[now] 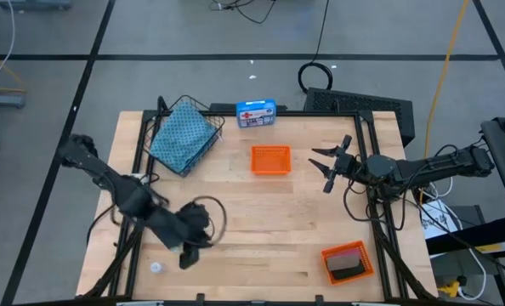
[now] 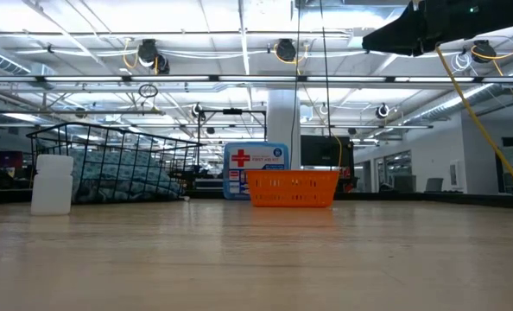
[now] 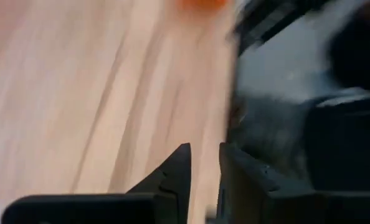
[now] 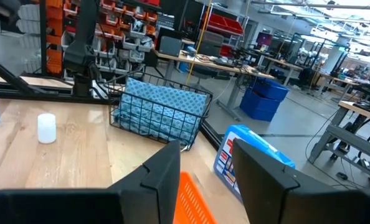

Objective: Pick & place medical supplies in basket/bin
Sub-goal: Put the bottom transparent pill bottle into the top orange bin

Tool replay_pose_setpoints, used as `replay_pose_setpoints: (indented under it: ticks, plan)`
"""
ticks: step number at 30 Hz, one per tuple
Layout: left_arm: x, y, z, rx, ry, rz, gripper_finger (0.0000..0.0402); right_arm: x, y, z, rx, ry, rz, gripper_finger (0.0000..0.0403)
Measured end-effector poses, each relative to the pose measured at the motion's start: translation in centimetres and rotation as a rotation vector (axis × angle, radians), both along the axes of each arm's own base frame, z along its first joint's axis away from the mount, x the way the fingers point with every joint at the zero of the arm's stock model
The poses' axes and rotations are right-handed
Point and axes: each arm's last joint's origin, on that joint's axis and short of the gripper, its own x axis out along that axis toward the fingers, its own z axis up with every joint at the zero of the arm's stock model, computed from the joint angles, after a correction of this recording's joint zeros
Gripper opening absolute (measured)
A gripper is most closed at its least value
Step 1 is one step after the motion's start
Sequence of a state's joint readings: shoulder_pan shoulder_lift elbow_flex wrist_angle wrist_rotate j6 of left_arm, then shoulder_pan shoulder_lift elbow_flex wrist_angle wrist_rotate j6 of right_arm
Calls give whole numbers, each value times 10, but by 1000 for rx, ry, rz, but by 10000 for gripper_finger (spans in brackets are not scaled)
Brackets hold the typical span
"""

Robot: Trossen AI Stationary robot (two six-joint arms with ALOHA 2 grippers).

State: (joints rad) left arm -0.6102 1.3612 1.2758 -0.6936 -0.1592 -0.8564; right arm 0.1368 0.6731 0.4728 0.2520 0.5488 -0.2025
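Left gripper (image 1: 187, 255): high over table's front-left, fingers (image 3: 172, 177) nearly together w/ only a thin gap, nothing seen between them.
Right gripper (image 1: 326, 167): hovering right of centre, fingers partly open, empty; pointing twd the orange tray (image 1: 270, 160).
Wire basket (image 1: 184, 136): back-left of table, tilted; teal patterned cloth (image 1: 180, 134) inside, filling most of it.
White vial (image 1: 156, 267): on bare wood nr front-left edge, just left of left gripper, apart from it.
Blue first-aid box (image 1: 256, 113): back edge, betw basket & tray.
2nd orange tray (image 1: 348, 262): front-right, dark item in it, can't tell what.
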Motion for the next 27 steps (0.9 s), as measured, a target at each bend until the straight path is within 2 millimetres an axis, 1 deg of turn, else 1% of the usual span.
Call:
replay_pose_setpoints:
  ticks: [3,6,10,13,15,18,23,27]
  plan:
    - [1,-14,-7,-69,335,156,96,0,0,0,-1,2,0,134]
    - [-4,-34,-21,-182,652,308,97,0,0,1,-34,3,1,134]
    - [-13,-68,-41,-299,922,412,101,0,0,6,-82,-21,0,134]
    - [-24,-87,-52,-330,1104,494,121,0,0,7,-90,-32,1,134]
    - [-32,-95,-56,-320,1154,555,144,0,0,7,-100,-29,2,134]
    - [-45,-103,-59,-278,1119,639,187,0,0,9,-100,-52,1,134]
    - [-68,-106,-64,-179,1137,797,257,0,0,12,-97,-78,8,134]
    - [-82,-107,-80,-120,1148,866,291,0,2,12,-100,-83,55,134]
